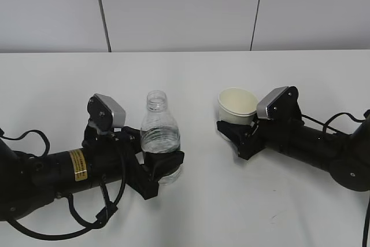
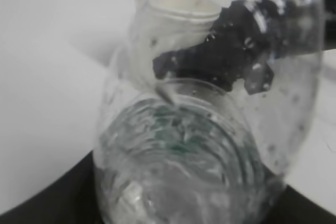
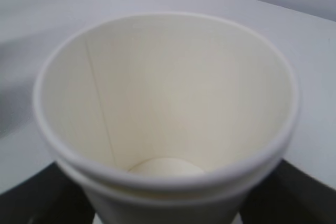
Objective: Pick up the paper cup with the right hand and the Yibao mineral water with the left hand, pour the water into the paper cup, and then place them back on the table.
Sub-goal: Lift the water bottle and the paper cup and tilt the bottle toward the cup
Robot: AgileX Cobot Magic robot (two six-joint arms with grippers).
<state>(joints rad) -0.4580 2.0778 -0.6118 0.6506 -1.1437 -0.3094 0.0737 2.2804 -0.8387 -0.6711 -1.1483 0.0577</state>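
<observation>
The Yibao mineral water [image 1: 159,137] stands upright between the fingers of the left claw [image 1: 163,169], on the table [image 1: 52,96]. To its right, apart from it, the paper cup [image 1: 237,106] sits in the right claw [image 1: 236,134], mouth up.

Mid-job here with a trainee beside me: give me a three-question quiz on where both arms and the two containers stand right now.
1. True or false: the paper cup already holds water.
2. Which container does the left hand grip?
A. the paper cup
B. the Yibao mineral water
C. neither
3. Fill in: the bottle's neck has no ____ on it.

Key:
1. False. The right wrist view shows a dry cup bottom, with the right hand gripping the cup.
2. B. Its fingers close around the bottle's lower body.
3. cap
</observation>
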